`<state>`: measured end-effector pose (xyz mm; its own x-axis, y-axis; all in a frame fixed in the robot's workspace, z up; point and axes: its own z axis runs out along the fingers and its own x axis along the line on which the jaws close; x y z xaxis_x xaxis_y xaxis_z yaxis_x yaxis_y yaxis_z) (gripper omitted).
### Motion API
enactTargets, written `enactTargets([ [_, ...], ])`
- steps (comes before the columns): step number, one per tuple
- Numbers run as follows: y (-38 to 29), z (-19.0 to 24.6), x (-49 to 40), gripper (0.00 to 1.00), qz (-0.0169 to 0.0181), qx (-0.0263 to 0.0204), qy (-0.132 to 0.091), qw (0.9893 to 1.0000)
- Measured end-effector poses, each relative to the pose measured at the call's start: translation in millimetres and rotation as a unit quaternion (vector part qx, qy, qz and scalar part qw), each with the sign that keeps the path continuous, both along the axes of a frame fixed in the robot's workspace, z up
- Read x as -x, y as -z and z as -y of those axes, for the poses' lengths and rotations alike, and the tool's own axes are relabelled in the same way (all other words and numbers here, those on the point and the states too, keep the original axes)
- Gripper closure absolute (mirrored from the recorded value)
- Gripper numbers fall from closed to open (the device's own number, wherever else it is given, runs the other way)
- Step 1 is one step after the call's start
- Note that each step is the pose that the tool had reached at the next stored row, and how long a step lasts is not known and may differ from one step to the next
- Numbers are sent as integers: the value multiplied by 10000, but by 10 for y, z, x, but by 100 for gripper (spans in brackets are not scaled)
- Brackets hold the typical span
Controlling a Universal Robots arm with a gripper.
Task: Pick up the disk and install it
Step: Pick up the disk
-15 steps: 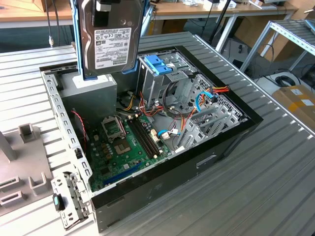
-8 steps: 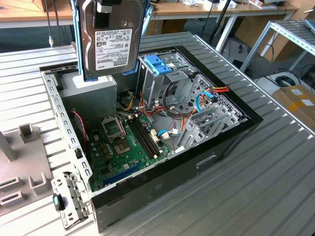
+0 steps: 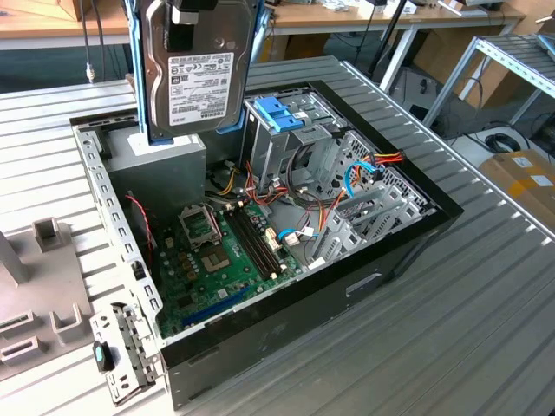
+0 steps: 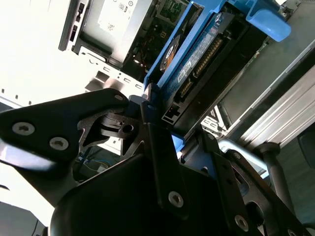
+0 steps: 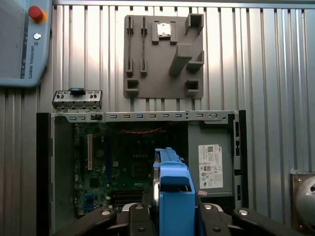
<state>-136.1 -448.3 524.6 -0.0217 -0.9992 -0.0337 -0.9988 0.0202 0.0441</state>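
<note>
ROBOT ARM HOLDS DRIVE OVER OPEN COMPUTER: The arm's hand [image 5: 173, 211] is closed on the disk [image 3: 192, 74], with its dark fingers [image 4: 155, 147] pressed against the disk's broad faces on either side. The disk hangs upright in the air above the open computer case [image 3: 364, 277], its labelled face turned to the exterior camera.

In the exterior view its lower edge overlaps the grey power-supply box [image 3: 165, 165] at the case's far corner. Whether the two touch cannot be told. Just to the exterior view's right of the disk stands the metal drive cage [image 3: 290, 143], topped by a blue plastic latch [image 3: 277, 113]. Red, orange and blue cables [image 3: 368, 169] loop around the cage and spill towards the green motherboard [image 3: 212, 260] on the case floor.

The case sits on a ribbed metal counter [image 3: 460, 329]. Beside it, at the exterior view's left, lies a grey fixture plate [image 5: 162, 54] with raised blocks and slots. A small perforated metal bracket [image 3: 121, 351] rests against the case's near corner. In the first wrist view, a grey pendant [image 5: 22, 49] with a red button lies on the counter, apart from the case.
</note>
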Motion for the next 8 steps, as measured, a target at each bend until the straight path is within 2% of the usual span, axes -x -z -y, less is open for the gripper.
enactTargets([
  [8, 4, 22, 0, 63, 0, 0, 0, 10000],
])
